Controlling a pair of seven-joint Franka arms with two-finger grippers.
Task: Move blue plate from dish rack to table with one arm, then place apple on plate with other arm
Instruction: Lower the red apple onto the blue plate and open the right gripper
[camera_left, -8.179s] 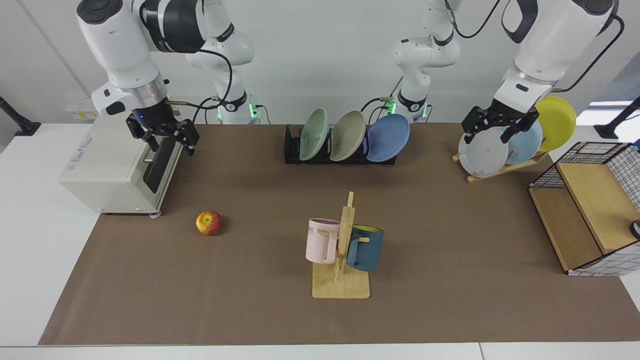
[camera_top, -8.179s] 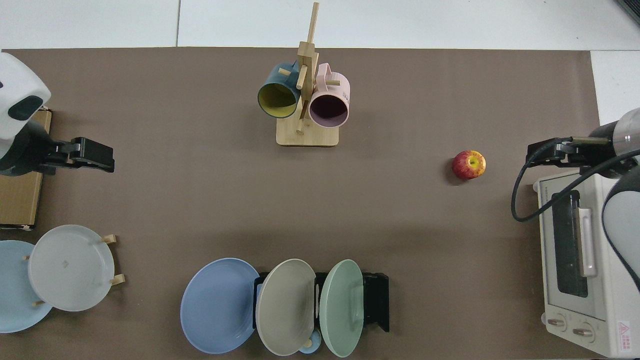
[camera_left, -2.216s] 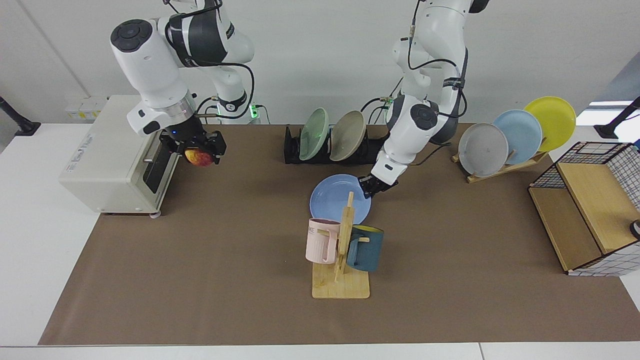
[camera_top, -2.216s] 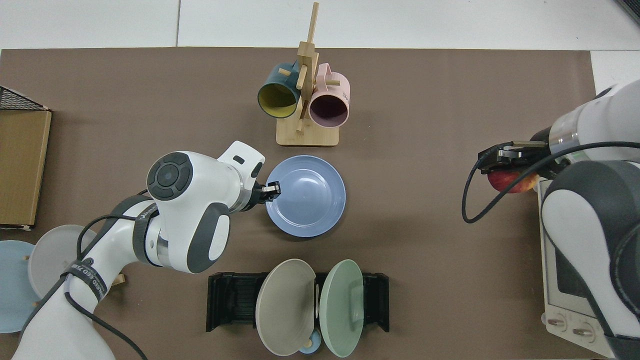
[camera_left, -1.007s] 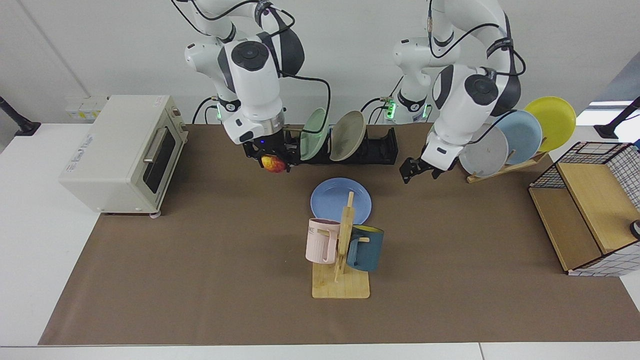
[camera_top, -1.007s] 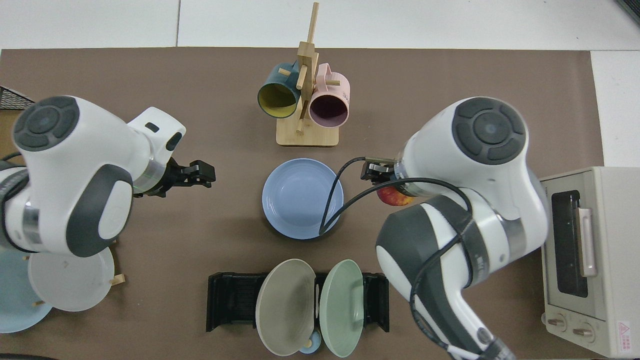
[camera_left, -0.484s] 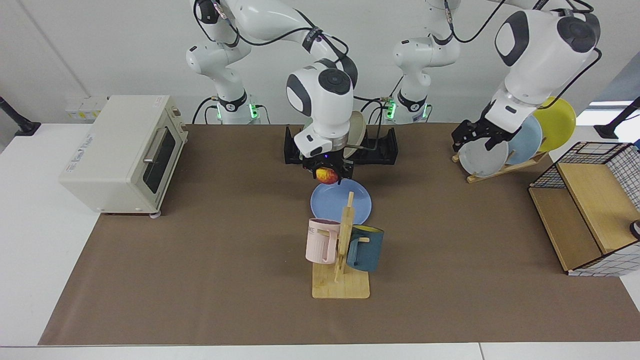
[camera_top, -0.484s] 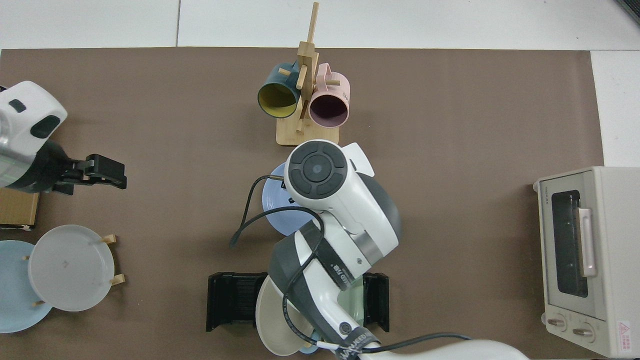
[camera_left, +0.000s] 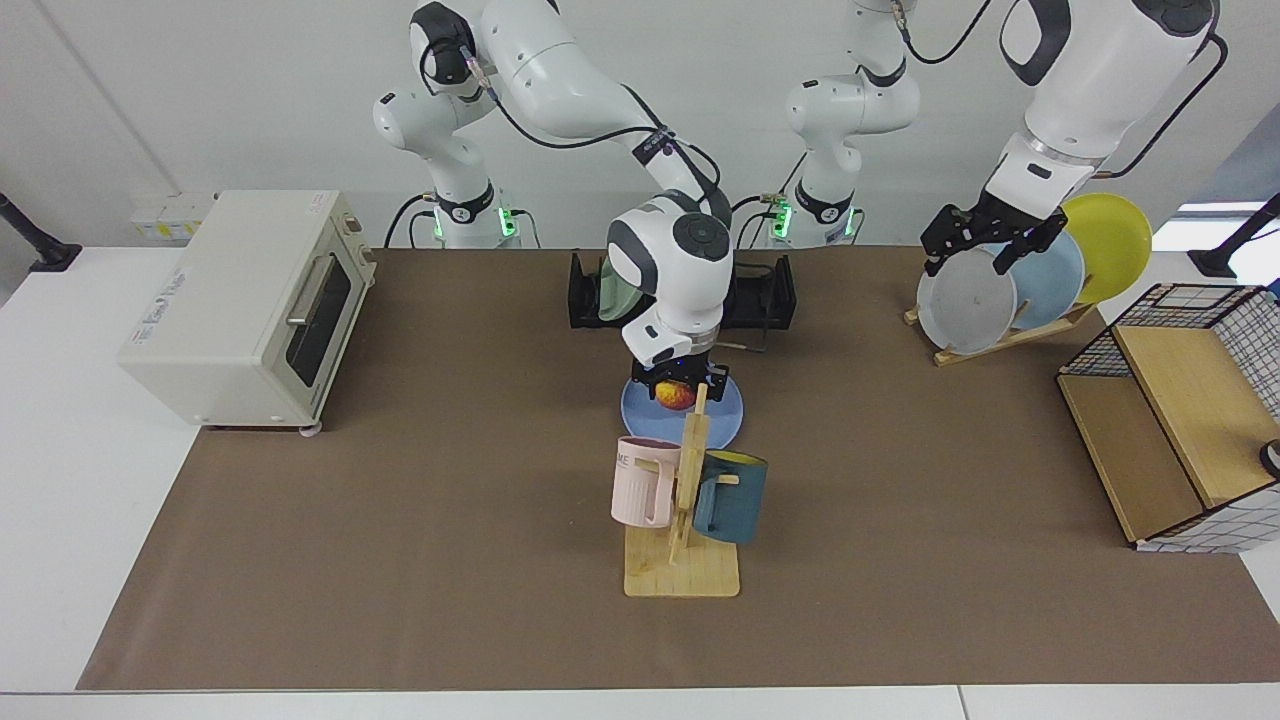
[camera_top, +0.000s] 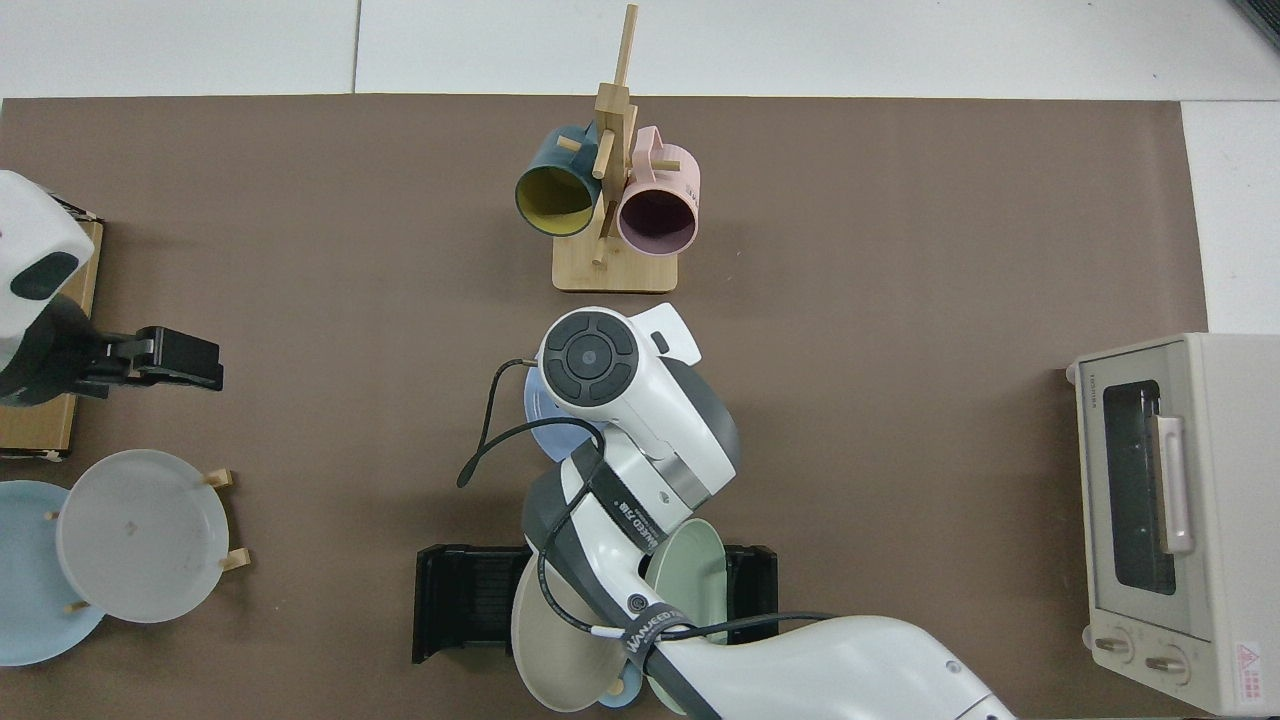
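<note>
The blue plate (camera_left: 638, 408) lies flat on the brown mat of the table (camera_left: 430, 520), just behind the mug tree. My right gripper (camera_left: 678, 392) is shut on the apple (camera_left: 679, 397) and holds it low over the plate's middle; I cannot tell whether apple and plate touch. In the top view the right arm's wrist hides the apple and leaves only the plate's edge (camera_top: 541, 427) showing. The black dish rack (camera_left: 768, 296) stands behind. My left gripper (camera_left: 982, 247) hangs open and empty, high in front of the wooden plate stand, also visible as the left gripper (camera_top: 180, 358) from above.
A mug tree (camera_left: 686, 500) with a pink and a dark blue mug stands right in front of the plate. The rack holds a green plate (camera_top: 690, 575) and a beige plate (camera_top: 550, 635). A toaster oven (camera_left: 240, 310), a wooden stand with grey plate (camera_left: 965, 300) and a wire-sided shelf (camera_left: 1170, 420) flank the mat.
The right arm has carried the apple forward and down over the blue plate's middle. The left gripper has drifted slightly down and sideways by the plate stand.
</note>
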